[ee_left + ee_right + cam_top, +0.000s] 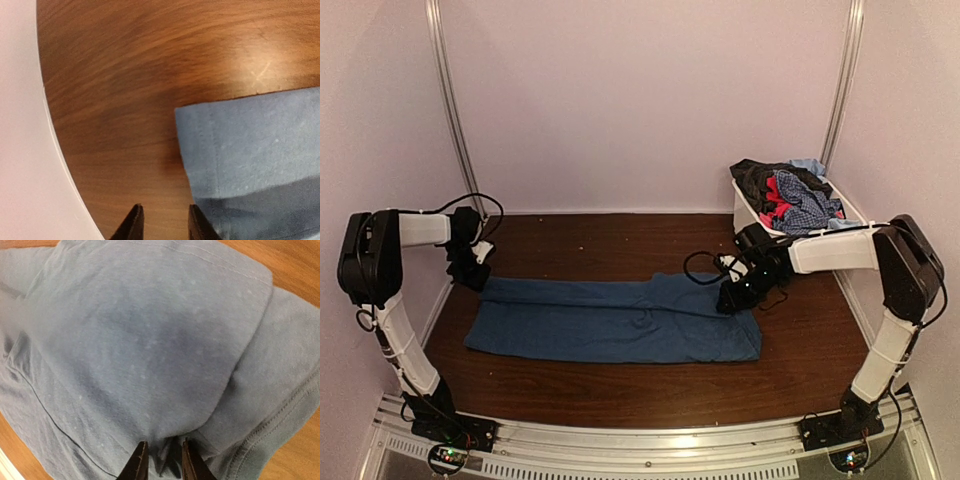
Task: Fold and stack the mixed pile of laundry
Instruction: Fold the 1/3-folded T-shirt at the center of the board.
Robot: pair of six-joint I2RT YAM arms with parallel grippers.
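Observation:
A dark-blue T-shirt (610,320) lies folded into a long band across the wooden table (620,385). Its far-left corner (250,145) sits just right of my left gripper (470,270) (164,225), which is open over bare wood with nothing between its fingers. My right gripper (735,297) (163,464) hangs low over the shirt's far-right end (150,340), open a little, with a loose pleat of the blue cloth rising between its fingers. The rest of the mixed laundry pile (790,190), checked blue-and-white, red, black and light-blue pieces, is heaped in a bin.
The white plastic bin (745,205) stands at the back right, just behind my right arm. A pale wall (25,150) borders the table on the left, close to my left gripper. Metal rails (450,100) run up the back corners.

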